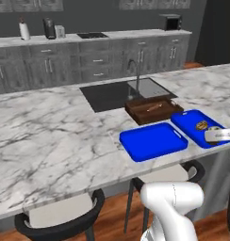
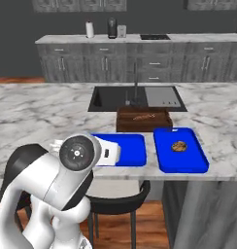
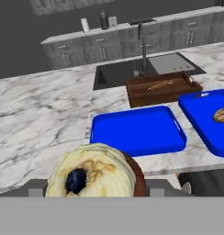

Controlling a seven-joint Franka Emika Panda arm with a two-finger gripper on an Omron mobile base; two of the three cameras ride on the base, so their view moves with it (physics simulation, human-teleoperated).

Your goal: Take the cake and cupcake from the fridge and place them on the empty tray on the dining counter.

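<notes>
Cupcake (image 3: 93, 172) with cream top sits right at the bottom of the hand view, clamped between the gripper (image 3: 98, 188) jaws, just short of the counter's near edge. Beyond it, the blue tray (image 3: 137, 131) lies bare on the dining counter (image 3: 40, 124), near that edge. Just right of it, a second blue tray (image 3: 210, 124) carries a small brown round item (image 3: 221, 114). Behind both, the dark wooden tray (image 3: 162, 88) sits touching the black sink (image 3: 118, 75), with the faucet (image 3: 142, 43) rising behind it. Right base view: white arm (image 2: 67, 175) blocks the left part of the blue tray. Back counter (image 1: 88, 40) with grey cabinets runs along the far wall. Black stools (image 1: 60, 221) stand under the counter edge.
</notes>
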